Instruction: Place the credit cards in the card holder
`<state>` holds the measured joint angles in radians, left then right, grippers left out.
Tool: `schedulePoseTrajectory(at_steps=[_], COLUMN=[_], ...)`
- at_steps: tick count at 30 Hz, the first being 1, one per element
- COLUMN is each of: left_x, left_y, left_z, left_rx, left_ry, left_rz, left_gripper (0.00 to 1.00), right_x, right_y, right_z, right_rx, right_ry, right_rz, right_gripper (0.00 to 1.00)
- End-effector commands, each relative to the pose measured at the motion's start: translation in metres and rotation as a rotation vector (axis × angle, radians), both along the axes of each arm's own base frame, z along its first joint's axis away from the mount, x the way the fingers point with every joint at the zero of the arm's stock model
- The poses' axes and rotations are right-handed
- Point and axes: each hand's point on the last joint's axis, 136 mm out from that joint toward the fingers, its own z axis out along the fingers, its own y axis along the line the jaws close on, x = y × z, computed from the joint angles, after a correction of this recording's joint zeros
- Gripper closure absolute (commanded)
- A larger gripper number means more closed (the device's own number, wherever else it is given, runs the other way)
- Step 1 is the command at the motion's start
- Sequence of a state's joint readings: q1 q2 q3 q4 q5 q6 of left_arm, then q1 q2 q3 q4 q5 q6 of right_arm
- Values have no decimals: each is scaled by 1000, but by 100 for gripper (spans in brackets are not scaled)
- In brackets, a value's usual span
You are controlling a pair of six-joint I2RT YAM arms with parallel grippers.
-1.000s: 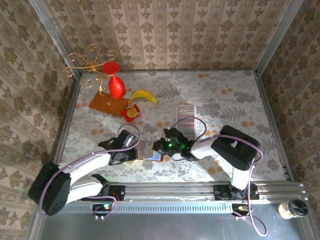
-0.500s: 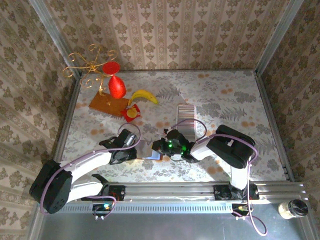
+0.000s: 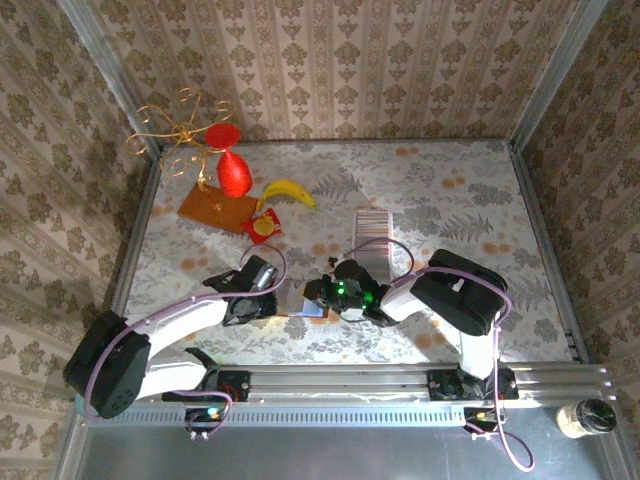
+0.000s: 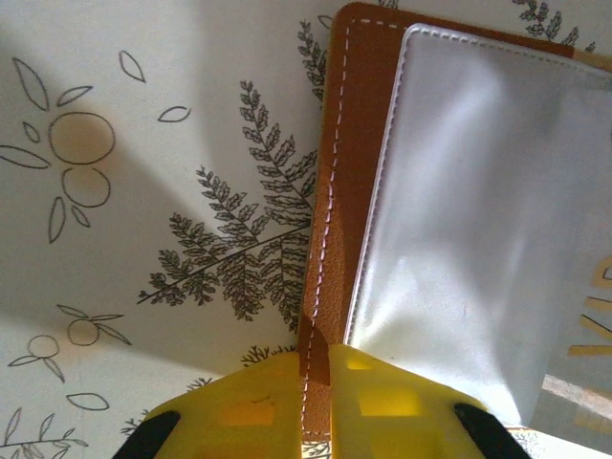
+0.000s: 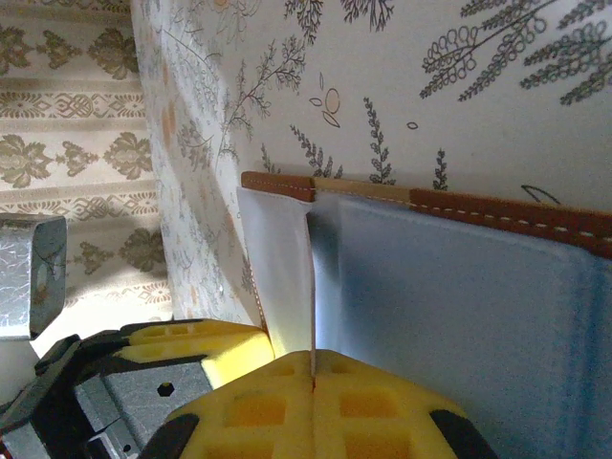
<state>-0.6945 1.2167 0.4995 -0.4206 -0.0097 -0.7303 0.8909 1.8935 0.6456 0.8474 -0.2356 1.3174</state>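
The brown leather card holder lies open near the table's front edge, between my two grippers. My left gripper is shut on the holder's stitched brown edge, next to its shiny clear pocket. My right gripper is shut on a thin pale flap of the holder's blue-grey inside. From above, the left gripper and right gripper meet at the holder. The credit cards lie in a striped strip on the table just behind the right gripper.
At the back left stand a gold wire ornament, a red figure on an orange-brown board, a banana and a small red square. Patterned walls close three sides. A jar sits off the table at front right.
My left gripper's jaws have closed onto the card holder's brown edge, and the left arm has shifted slightly toward it. The right gripper has stayed shut in place.
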Motion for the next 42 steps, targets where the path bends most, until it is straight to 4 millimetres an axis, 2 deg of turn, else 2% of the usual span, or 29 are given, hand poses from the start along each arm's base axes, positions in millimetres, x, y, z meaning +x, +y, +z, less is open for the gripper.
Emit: schedulePoseTrajectory(at_steps=[1,8,11,13,18,22,29,35,42], left_x=[-17,-17,-18,-18,-18,-20,-24,-27,-28], left_y=[-9,-14,-17,-17,-20,-25,-47,-59,-54], left_z=[-18,-17,-16,-15,-13,-15,-15,-13,-16], left_rx=[-19,-26,-38,-45,-70,-102,-189,-244,-223], left_ry=[79,80,81,81,68,77,89,100,103], left_rz=[-57,-70,-71,-69,-65,-67,-112,-126,-111], left_gripper=[88,88,88,88,88,88,90,90,90], right_x=[0,-3,-4,-4,-7,-8,-3,-2,-5], right_y=[-1,-2,-9,-15,-27,-20,-10,-10,-38], right_z=[-6,-17,-23,-27,-32,-32,-22,-23,-21], right_rx=[5,-80,-144,-201,-343,-349,-367,-392,-528], right_ry=[0,14,22,22,14,17,-11,-6,-16], right_rz=[-23,10,7,4,25,50,80,85,63], right_gripper=[100,100,84,78,80,81,81,78,76])
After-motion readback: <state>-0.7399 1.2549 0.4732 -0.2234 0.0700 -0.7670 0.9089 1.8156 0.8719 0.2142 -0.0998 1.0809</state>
